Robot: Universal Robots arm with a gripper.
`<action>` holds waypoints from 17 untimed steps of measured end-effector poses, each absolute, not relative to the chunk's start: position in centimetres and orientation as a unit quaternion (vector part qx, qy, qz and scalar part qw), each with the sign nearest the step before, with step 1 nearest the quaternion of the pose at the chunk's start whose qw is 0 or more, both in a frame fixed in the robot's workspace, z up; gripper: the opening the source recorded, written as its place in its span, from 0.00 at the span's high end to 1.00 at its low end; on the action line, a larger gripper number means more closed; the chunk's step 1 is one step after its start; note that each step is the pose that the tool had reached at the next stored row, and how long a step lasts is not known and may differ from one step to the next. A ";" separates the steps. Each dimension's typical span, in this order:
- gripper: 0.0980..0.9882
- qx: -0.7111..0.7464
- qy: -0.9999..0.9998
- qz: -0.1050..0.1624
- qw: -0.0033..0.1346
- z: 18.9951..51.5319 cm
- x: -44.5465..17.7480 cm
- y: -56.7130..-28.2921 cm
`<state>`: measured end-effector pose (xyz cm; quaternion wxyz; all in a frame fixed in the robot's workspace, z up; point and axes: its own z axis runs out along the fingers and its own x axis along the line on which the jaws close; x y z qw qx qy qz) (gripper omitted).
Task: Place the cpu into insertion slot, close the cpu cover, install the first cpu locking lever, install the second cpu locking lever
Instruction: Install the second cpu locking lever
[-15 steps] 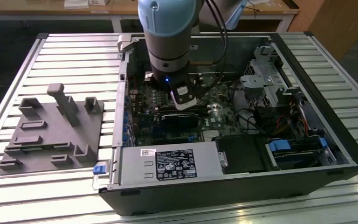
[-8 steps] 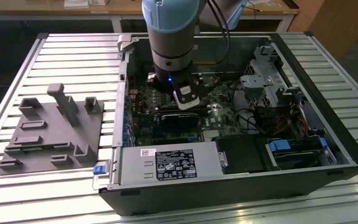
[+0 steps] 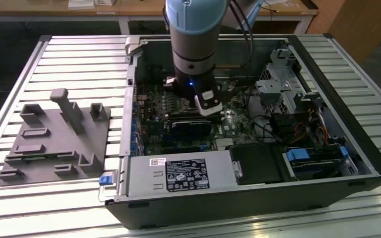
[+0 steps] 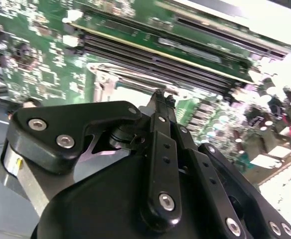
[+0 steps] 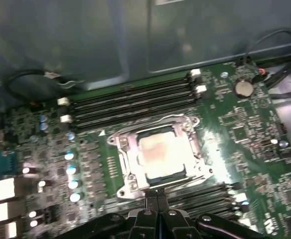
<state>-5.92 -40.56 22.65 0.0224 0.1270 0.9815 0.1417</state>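
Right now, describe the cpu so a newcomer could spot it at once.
Start at the open computer case on the slatted table and find the green motherboard inside. Between two banks of long dark memory slots sits a silvery cpu cover, flat over the socket. The cpu is the pale square showing through its window, the only smooth metal face there.

Open black computer case lying on a slatted metal table. Grey plastic stand near the table's edge at the exterior view's left, beside the case. Silver power box in the case's near corner. Blue clip touching it.
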 end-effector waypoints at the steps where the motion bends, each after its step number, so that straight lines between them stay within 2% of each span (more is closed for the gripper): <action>1: 0.99 0.127 0.982 0.141 0.023 22.6 -5.6 -40.5; 17: 0.99 0.127 0.986 0.109 0.027 22.6 -4.6 -37.3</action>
